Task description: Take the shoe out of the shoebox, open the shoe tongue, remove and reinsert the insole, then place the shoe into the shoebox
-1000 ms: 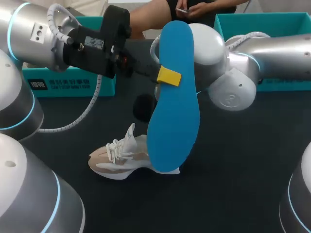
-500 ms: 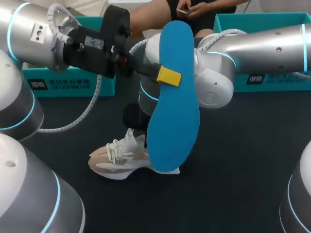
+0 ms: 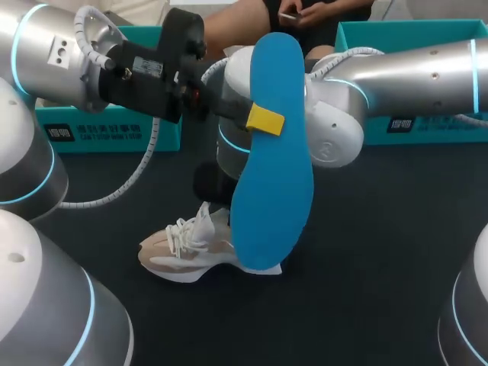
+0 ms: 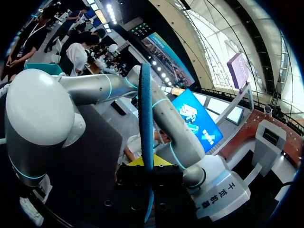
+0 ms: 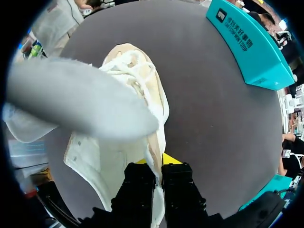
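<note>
The upright blue insole (image 3: 271, 152) blocks the middle above the shoe (image 3: 179, 255), and the right arm (image 3: 343, 107) crosses just behind it, shutting off the back. A teal box (image 3: 107, 137) stands far left, a second box (image 3: 412, 38) far right. The table (image 3: 381, 259) lies open right of the shoe and in front of it

Seemingly a robotics lab or demo stand: two silver robot arms (image 3: 427, 69) at a dark table (image 3: 366, 252).
</note>
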Robot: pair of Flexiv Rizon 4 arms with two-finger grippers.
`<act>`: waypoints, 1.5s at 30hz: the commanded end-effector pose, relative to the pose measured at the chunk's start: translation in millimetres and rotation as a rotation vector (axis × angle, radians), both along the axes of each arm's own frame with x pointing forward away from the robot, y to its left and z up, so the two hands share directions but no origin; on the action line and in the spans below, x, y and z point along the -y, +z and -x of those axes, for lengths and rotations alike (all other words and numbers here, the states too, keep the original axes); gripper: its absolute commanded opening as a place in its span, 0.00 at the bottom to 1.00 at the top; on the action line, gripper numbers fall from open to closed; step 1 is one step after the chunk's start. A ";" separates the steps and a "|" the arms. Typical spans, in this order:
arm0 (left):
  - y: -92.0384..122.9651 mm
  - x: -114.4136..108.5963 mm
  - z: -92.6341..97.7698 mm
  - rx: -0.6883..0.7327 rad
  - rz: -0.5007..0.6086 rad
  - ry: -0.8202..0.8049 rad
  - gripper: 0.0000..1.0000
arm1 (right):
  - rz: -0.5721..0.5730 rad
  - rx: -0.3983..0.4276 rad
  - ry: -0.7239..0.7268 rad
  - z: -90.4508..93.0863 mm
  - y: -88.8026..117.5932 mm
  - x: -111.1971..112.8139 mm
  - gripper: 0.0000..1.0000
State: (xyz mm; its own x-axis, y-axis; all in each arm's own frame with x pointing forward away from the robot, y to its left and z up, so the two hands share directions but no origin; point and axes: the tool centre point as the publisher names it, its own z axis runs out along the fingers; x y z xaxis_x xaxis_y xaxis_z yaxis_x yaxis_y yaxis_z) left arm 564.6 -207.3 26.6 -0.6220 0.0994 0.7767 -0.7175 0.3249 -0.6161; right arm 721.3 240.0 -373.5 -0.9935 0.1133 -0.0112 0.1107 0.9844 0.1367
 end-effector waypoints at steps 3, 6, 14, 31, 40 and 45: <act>-0.5 0.9 -0.3 0.001 -0.001 0.000 0.00 | -0.012 -0.099 -0.130 3.2 19.9 6.1 0.00; -0.5 0.9 -0.3 0.001 -0.001 0.000 0.00 | 0.010 -0.196 -0.258 10.0 27.4 10.1 0.00; -0.5 0.9 -0.3 0.001 -0.001 0.000 0.00 | -0.202 -0.187 -0.556 24.3 39.2 21.0 0.00; -0.5 0.9 -0.3 0.001 -0.001 0.000 0.00 | -0.485 -0.253 -1.022 19.0 38.3 28.8 0.00; -0.5 0.9 -0.3 0.001 -0.001 0.000 0.00 | -0.509 -0.247 -1.154 26.3 36.4 38.5 0.00; -0.5 0.9 -0.3 0.001 -0.001 0.000 0.00 | -0.509 -0.254 -1.160 29.7 35.8 44.7 0.00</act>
State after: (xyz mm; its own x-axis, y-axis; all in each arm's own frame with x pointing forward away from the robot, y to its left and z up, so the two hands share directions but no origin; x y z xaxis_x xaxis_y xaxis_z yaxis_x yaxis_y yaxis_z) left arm 564.6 -207.3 26.6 -0.6220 0.0993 0.7767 -0.7175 0.3249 -0.6161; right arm 699.0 202.7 -339.4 -0.2784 0.8469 0.4532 0.9588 0.2169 0.1836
